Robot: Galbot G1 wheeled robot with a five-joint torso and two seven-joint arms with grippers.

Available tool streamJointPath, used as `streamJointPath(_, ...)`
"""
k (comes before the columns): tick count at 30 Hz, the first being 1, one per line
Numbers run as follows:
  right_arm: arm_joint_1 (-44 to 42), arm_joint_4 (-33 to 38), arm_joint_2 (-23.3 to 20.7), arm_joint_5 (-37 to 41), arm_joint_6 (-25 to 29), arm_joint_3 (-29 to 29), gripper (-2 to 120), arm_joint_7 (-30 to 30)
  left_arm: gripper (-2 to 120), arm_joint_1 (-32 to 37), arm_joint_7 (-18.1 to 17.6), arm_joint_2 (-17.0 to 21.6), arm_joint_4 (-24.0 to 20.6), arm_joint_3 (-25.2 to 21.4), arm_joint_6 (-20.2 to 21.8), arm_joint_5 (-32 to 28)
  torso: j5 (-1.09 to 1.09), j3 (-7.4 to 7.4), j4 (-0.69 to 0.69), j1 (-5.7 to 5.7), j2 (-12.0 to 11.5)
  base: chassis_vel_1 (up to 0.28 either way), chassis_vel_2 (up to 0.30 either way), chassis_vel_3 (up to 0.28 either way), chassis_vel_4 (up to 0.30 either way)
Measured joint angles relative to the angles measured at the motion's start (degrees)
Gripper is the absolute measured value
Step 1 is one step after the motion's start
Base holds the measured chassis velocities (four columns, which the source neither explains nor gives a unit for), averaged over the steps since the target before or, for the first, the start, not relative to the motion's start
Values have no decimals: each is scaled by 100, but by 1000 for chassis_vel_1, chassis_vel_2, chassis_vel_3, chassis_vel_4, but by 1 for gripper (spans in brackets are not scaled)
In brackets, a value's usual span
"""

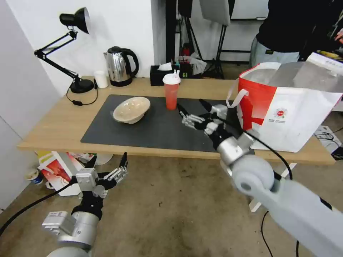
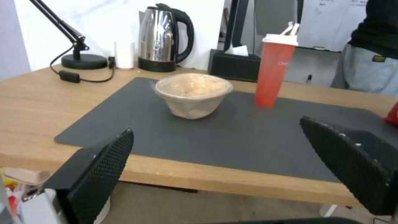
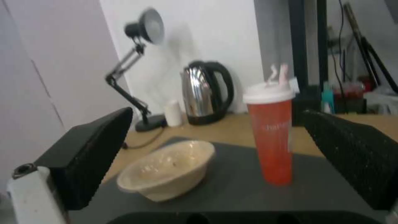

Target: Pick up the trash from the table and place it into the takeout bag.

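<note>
**rigwatcher:** Where are you at on the head cam?

**me:** I've got the right gripper [image 1: 194, 109] out over the dark grey rectangular mat [image 1: 143, 132] on the long light-wood table [image 1: 46, 125], jaws spread wide, holding nothing, aimed at the tall red drink cup with the white lid [image 1: 171, 92]. The shallow beige bowl [image 1: 131, 109] sits near it on the mat, and the big boxy white takeout bag with red side panels [image 1: 289, 110] stands open at the table's right end. I'd say I'm on the reach for the cup. Left gripper [image 1: 107, 167] is parked low, in front of the table edge.

**rigwatcher:** Left wrist?

**me:** Jaws apart and empty, bowl [image 2: 192, 95] and cup [image 2: 273, 70] well off.

**rigwatcher:** Right wrist?

**me:** The cup [image 3: 271, 137] stands upright between the open jaws but farther out, no contact. Next I need to push forward until they bracket the cup body, then close without tipping it.
</note>
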Motion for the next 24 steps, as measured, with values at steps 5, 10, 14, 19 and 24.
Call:
streamJointPath(5, 585, -460, 255, 179, -253, -293, 100, 183, 100, -28, 1, -6, 33, 0, 5, -2, -2, 0, 2, 0, 0, 0, 0, 0, 0)
streamJointPath(10, 1012, -862, 497, 286, -422, -501, 100, 229, 100, -58, 1, 10, 88, 9, 12, -8, -2, -1, 2, 1, 0, 0, 0, 0, 0)
streamJointPath(14, 1250, -1130, 620, 336, -556, -628, 100, 294, 100, -80, 1, 27, 132, 18, 14, -14, -2, -1, 1, 1, 0, 0, 0, 0, 0)
streamJointPath(19, 1567, -1466, 760, 348, -737, -847, 100, 393, 100, -88, 0, 39, 136, 16, 15, -26, -2, 0, 1, 1, 1, 0, 0, 0, 0)
streamJointPath(24, 1832, -1814, 851, 397, -980, -954, 100, 476, 100, -109, 0, 33, 160, 38, 19, -29, -2, -1, 1, 0, 1, 0, 0, 0, 0)
